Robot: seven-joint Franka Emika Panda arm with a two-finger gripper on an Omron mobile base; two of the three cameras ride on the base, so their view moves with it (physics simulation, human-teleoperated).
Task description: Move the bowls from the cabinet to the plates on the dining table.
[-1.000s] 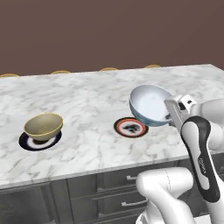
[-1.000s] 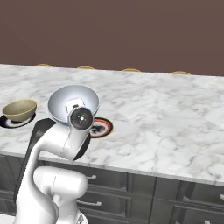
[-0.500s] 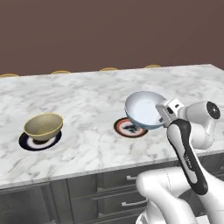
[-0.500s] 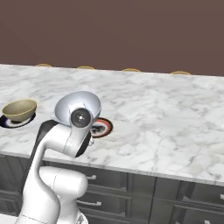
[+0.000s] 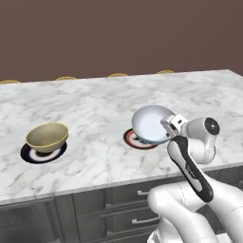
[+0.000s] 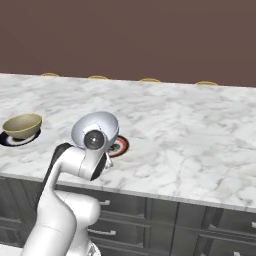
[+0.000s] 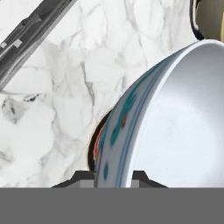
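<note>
Now the patterned bowl [image 5: 151, 124], clamped at its rim by the gripper [image 7: 113, 176], has been lowered over the red-rimmed plate [image 5: 135, 140]; the olive bowl [image 5: 46, 136], at nine o'clock, is already placed.

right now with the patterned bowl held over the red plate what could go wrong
1. The patterned bowl is pinched by its rim alone and hangs steeply tilted in the gripper; it could slip, or land on edge if let go this way.
2. The red-rimmed plate lies largely hidden beneath the bowl, so the bowl might be set down off-centre.
3. That plate sits near the dining table's front edge.
</note>
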